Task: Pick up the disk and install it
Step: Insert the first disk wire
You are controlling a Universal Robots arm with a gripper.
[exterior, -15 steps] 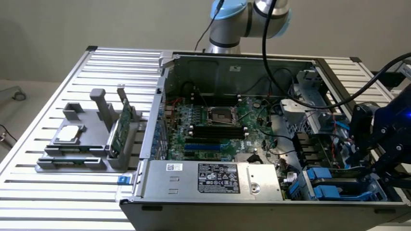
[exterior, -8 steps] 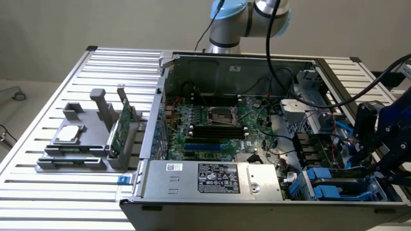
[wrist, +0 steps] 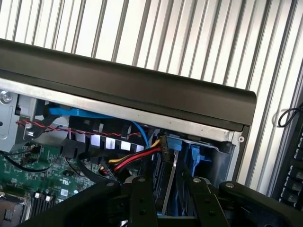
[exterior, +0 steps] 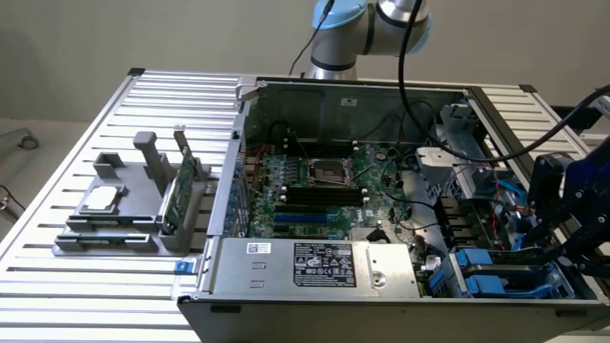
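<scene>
Wrist view: the gripper (wrist: 169, 182) is seen lowered at the drive bay (wrist: 203, 156) of the open computer case (wrist: 142, 90). A thin silver edge backed by blue plastic stands upright between the jaws and is judged to be the disk (wrist: 166, 194) in its carrier. The jaws are held partly apart on either side of that edge; whether they are clamped on it cannot be told. A red, yellow and black cable bundle (wrist: 135, 160) is seen just beside the disk, ending in a black plug beside its upper end.

In the exterior view the case is placed on the slatted aluminium table (exterior: 76, 286), and the bay is found at the case's front corner on the exterior view's right, where blue carrier plastic (exterior: 486, 275) is visible. The grey fixture (exterior: 143, 239) near the table's edge on the exterior view's left is seen to carry a square chip (exterior: 103, 200) and a green card (exterior: 181, 189).

The installing step is judged to be in hand. For seating, the carrier must be kept square to the bay, and the cable bundle must be kept from being trapped.
</scene>
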